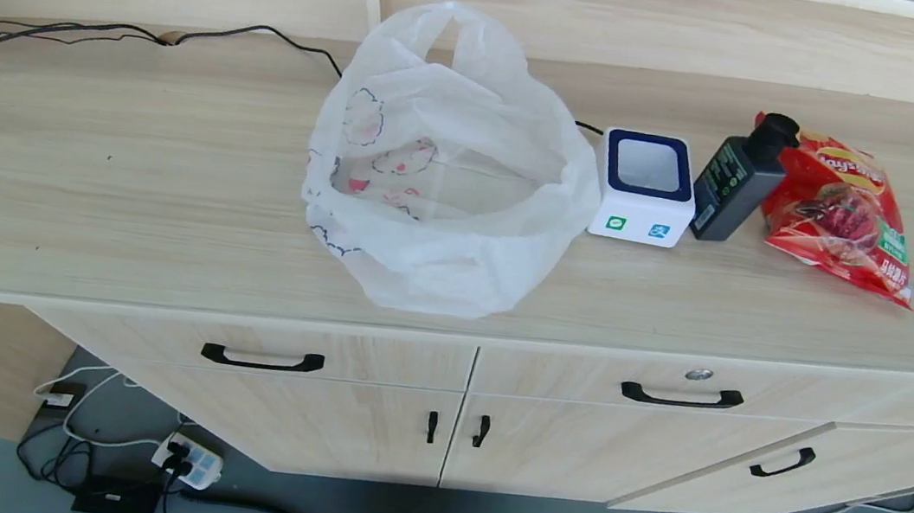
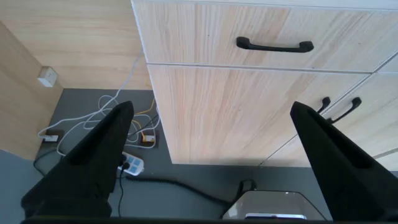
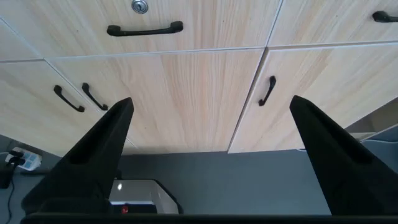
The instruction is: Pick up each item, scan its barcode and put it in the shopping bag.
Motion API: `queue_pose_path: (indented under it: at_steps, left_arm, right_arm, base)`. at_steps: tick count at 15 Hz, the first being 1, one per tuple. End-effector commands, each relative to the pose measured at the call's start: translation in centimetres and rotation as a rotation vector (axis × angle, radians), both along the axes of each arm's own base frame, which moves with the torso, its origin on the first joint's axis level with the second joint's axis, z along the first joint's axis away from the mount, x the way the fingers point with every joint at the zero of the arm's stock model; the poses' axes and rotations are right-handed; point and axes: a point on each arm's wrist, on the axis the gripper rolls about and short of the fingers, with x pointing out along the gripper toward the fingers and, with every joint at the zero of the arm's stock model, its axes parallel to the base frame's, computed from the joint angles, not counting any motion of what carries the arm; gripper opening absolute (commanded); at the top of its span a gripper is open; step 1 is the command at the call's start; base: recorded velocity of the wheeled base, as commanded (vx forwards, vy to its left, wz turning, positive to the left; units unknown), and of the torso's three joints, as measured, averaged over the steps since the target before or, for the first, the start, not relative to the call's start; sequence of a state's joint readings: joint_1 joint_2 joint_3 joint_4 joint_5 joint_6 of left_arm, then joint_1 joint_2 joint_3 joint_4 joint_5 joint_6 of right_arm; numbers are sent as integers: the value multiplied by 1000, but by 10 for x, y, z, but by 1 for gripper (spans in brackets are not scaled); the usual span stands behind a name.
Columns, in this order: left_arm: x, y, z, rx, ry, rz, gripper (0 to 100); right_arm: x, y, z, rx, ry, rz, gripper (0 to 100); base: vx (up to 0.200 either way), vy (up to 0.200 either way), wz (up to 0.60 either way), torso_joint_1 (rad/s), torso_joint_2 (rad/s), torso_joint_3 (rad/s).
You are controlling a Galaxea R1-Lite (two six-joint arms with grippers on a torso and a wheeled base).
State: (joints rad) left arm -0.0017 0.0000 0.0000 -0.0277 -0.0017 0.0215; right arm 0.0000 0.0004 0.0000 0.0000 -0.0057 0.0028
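A white plastic shopping bag (image 1: 442,167) stands open in the middle of the wooden counter (image 1: 125,190). Right of it sits a white and blue cube scanner (image 1: 645,187), window facing up. A dark bottle (image 1: 737,179) with a black cap lies tilted beside the scanner. A red chip bag (image 1: 846,213) lies flat at the far right. My left gripper (image 2: 211,124) hangs open below the counter, facing the cabinet fronts. My right gripper (image 3: 211,124) is open too, in front of the cabinet doors, with nothing between its fingers.
Black cables (image 1: 101,31) run along the counter's back left. A raised shelf wall (image 1: 487,7) borders the back. Drawers with black handles (image 1: 263,359) lie under the counter. A power strip (image 1: 189,461) and cords lie on the floor.
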Motion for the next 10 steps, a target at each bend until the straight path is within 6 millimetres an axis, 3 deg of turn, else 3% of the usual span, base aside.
queue_pose_path:
  at_steps: [1,3,10]
  left_arm:
    - [0,0,0,-2,3,0,100]
    - [0,0,0,-2,2,0,100]
    - [0,0,0,0,5,0,100]
  right_arm:
    - [0,0,0,0,0,0,100]
    - [0,0,0,0,0,0,100]
    - [0,0,1,-44,-10,16,100]
  base:
    - [200,0,0,2,2,-2]
    - [200,0,0,5,2,-2]
    - [0,0,0,0,0,0]
